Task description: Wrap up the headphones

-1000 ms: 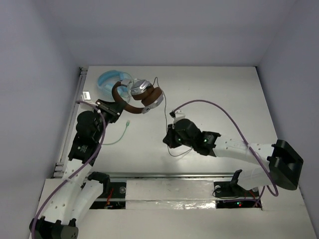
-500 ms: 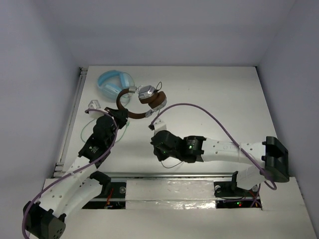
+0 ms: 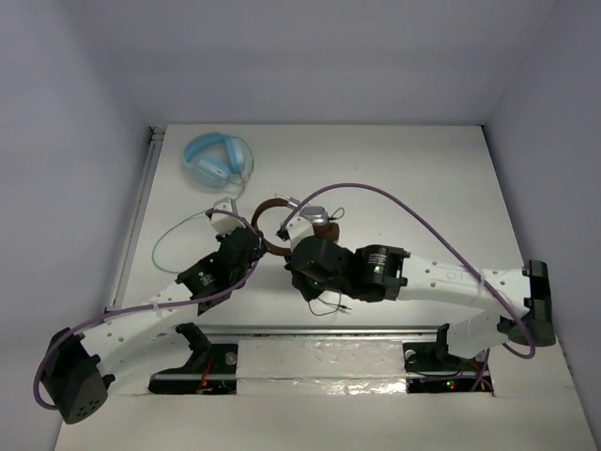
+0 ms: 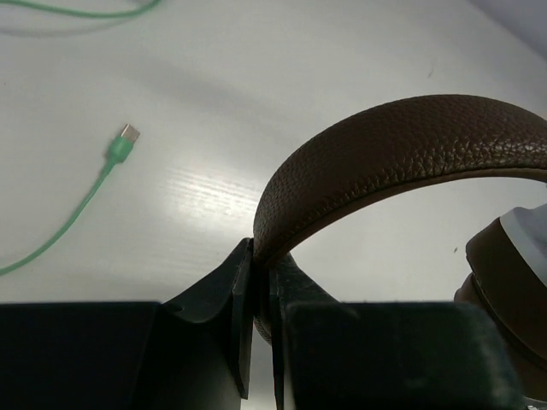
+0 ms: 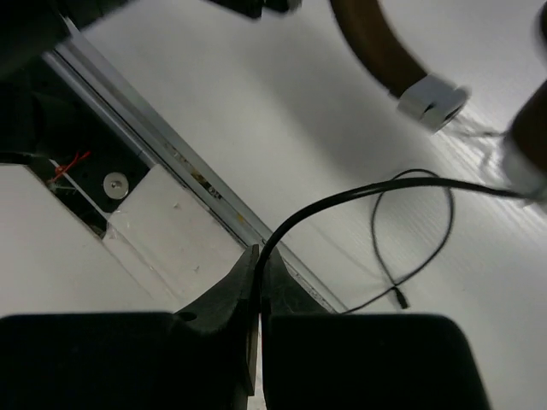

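- At the near rail (image 5: pixel 171 145), what's the right gripper (image 5: pixel 259 256) doing?
- Fingers are pinched together on the cable (image 5: pixel 402 184). It's a thin round black cord, slightly glossy. It arcs out of the pinch toward the cup side. Beyond that, a slack loop looks to lie on the white table (image 5: pixel 282 111) and ends in a small plug (image 5: pixel 397 295).
- And the left gripper (image 4: pixel 261 265)?
- Clamped on the headband (image 4: pixel 402 145) of the headphones (image 3: pixel 282 224), low on one side of the arch. The band is padded, pebbled dark brown, leather-look, with a seam along its lower edge. The right wrist view shows a silver collar (image 5: pixel 432 102) at a band end. One brown ear cup (image 4: pixel 504 273) with a pale rim sits at the right edge of the left wrist view.
- Where are they in the top view?
- Middle of the frame, between the two wrists, beyond the arm bases. Can't tell if they're lifted or resting.
- Progress?
- Early, by my read. Both grasps are set, one arm on the frame and one on the cord. I see no turns of cable around the band or cups, and the cord hangs loose. All the winding is left, plus securing the plug.
- Clutter?
- A pale green cable (image 4: pixel 60 235) with a flat connector tip (image 4: pixel 126 135) lies left of the band, not touching it. Farther back, upper left of the top view, are the light blue headphones (image 3: pixel 218 160) in smooth plastic, well apart. Not ours.
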Tool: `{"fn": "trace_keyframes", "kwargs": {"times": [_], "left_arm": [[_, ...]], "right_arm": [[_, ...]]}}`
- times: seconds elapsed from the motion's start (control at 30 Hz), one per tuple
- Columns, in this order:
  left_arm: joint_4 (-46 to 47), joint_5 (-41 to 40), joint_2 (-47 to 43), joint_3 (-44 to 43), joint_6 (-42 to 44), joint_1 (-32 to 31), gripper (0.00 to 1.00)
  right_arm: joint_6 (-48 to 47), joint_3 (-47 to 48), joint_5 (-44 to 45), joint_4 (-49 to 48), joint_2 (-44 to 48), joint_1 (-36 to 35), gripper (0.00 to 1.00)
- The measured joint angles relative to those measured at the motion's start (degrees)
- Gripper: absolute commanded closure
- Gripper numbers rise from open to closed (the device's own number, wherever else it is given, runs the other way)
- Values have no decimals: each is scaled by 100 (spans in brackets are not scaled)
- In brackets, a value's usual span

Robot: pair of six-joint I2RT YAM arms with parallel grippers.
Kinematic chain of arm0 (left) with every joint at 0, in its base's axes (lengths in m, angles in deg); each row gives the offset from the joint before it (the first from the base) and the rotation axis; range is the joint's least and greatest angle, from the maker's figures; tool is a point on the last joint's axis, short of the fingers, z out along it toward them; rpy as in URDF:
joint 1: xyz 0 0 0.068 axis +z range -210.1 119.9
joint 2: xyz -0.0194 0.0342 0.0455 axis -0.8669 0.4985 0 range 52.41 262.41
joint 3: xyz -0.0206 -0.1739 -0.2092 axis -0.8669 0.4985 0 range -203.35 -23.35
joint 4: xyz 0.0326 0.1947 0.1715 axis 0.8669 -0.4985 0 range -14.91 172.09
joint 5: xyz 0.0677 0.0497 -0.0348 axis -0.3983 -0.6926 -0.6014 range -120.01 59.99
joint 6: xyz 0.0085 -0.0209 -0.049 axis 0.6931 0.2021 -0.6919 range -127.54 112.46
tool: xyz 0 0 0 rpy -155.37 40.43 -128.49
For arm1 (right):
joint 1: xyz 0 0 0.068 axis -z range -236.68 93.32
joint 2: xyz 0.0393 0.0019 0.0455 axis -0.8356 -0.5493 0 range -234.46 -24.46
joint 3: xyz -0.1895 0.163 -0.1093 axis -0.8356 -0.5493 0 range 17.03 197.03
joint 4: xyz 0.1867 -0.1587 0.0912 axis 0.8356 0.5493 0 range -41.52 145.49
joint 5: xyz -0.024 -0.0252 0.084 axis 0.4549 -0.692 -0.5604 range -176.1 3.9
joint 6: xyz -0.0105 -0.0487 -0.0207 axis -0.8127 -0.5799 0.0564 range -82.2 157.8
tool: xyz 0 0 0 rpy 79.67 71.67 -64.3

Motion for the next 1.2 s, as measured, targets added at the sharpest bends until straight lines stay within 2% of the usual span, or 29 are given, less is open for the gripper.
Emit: {"fn": "trace_keyframes", "kwargs": {"times": [0.17, 0.3, 0.67, 0.77, 0.9, 1.2], "left_arm": [[-643, -96, 28, -90, 376, -481, 100], [-1438, 46, 160, -562, 789, -645, 100], [-2481, 1217, 280, -1346, 1939, -664, 100], [-2822, 1648, 470, -1867, 2461, -664, 100], [-2918, 2114, 925, -2553, 3062, -662, 100], [-2833, 3560, 1296, -2496, 3733, -599, 100]], "right_arm": [[-310, 323, 116, 487, 249, 7, 100], [-531, 496, 358, 977, 168, 9, 100], [-1001, 494, 715, 1878, 326, 122, 100], [-1145, 479, 828, 1991, 590, 131, 100], [-1342, 514, 1016, 1982, 994, 131, 100], [-1738, 892, 1683, 1943, 1064, 129, 100]]}}
